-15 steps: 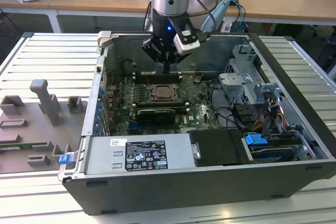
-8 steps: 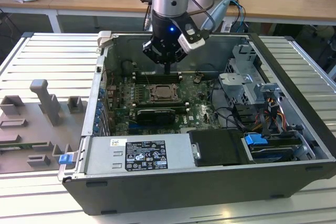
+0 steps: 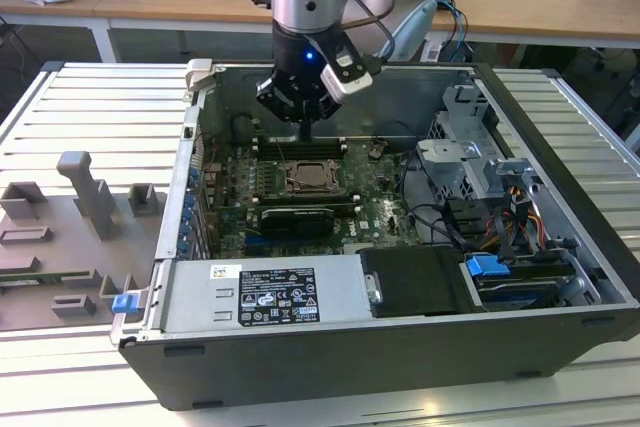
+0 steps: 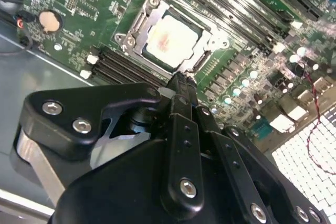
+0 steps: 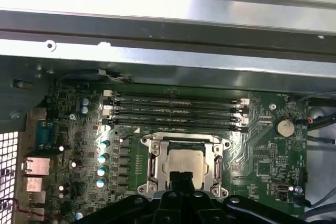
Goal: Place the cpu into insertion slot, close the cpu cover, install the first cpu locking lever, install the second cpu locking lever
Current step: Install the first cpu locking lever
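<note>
The cpu (image 4: 172, 40) lies flat in the insertion slot (image 3: 310, 178) on the green board, its pale metal face up. The silvery cpu cover (image 4: 137, 29) is folded down around it, framing the chip. In the first wrist view the cpu (image 5: 185, 162) sits inside the cover (image 5: 155, 164), with a thin lever rod (image 5: 173, 136) along the cover's edge by the memory slots. My gripper (image 4: 178, 81) hovers just off one edge of the socket, fingers pressed together and holding nothing. In the exterior view the gripper (image 3: 305, 133) hangs above the board just behind the socket.
Long black memory slots (image 5: 176, 111) run beside the socket. The open computer case (image 3: 205, 117) walls in the board, with a drive cage (image 3: 470, 162) and cables at the exterior view's right. A grey fixture plate (image 3: 70, 237) lies at the exterior view's left.
</note>
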`<state>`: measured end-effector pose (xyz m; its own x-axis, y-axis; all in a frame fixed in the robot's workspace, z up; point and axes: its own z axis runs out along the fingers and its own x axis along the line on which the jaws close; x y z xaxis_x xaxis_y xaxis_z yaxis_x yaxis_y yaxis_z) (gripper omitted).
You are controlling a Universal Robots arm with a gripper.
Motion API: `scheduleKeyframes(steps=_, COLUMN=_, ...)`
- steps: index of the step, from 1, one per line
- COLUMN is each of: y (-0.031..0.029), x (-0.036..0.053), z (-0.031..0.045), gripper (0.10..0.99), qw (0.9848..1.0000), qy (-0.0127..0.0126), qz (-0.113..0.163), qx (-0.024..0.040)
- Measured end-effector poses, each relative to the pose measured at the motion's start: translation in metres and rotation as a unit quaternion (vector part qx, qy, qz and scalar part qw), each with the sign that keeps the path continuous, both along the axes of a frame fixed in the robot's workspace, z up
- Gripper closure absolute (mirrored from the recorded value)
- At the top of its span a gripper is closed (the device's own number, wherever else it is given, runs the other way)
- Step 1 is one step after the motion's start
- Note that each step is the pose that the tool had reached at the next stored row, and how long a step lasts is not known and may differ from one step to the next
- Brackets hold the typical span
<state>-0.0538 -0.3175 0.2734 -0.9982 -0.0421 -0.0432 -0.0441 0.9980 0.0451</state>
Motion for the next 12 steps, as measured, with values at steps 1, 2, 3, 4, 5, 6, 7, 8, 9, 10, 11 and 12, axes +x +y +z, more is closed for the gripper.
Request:
scheduleKeyframes(steps=1, y=-0.0001, x=-0.0005, z=-0.0001, gripper=0.980, qw=1.0000, qy=0.0000, qz=-0.003, qx=0.0000)
scheduleKeyframes(steps=2, y=-0.0001, x=-0.0016, z=-0.0004, gripper=0.980, qw=1.0000, qy=0.0000, qz=-0.005, qx=0.0000)
scheduleKeyframes(steps=3, y=-0.0001, x=-0.0057, z=-0.0014, gripper=0.980, qw=1.0000, qy=0.0000, qz=-0.006, qx=-0.0001)
scheduleKeyframes(steps=4, y=-0.0001, x=-0.0142, z=-0.0030, gripper=0.980, qw=1.0000, qy=0.0001, qz=-0.005, qx=0.0000)
scheduleKeyframes(steps=5, y=-0.0001, x=-0.0193, z=-0.0039, gripper=0.980, qw=1.0000, qy=0.0001, qz=-0.006, qx=0.0000)
scheduleKeyframes(steps=6, y=-0.0001, x=-0.0236, z=-0.0046, gripper=0.980, qw=1.0000, qy=0.0001, qz=-0.005, qx=-0.0001)
scheduleKeyframes(steps=7, y=-0.0001, x=-0.0309, z=-0.0060, gripper=0.980, qw=1.0000, qy=0.0001, qz=-0.006, qx=0.0000)
scheduleKeyframes(steps=8, y=-0.0001, x=-0.0351, z=-0.0068, gripper=0.980, qw=1.0000, qy=0.0001, qz=-0.005, qx=0.0000)
scheduleKeyframes(steps=9, y=-0.0001, x=-0.0397, z=-0.0078, gripper=0.980, qw=1.0000, qy=0.0000, qz=-0.005, qx=0.0000)
scheduleKeyframes(steps=10, y=0.0000, x=-0.0439, z=-0.0086, gripper=0.980, qw=1.0000, qy=0.0001, qz=-0.006, qx=-0.0001)
scheduleKeyframes(steps=11, y=0.0002, x=-0.0482, z=-0.0097, gripper=0.980, qw=1.0000, qy=0.0000, qz=-0.005, qx=0.0000)
scheduleKeyframes(steps=12, y=0.0005, x=-0.0509, z=-0.0103, gripper=0.980, qw=1.0000, qy=0.0000, qz=-0.006, qx=0.0001)
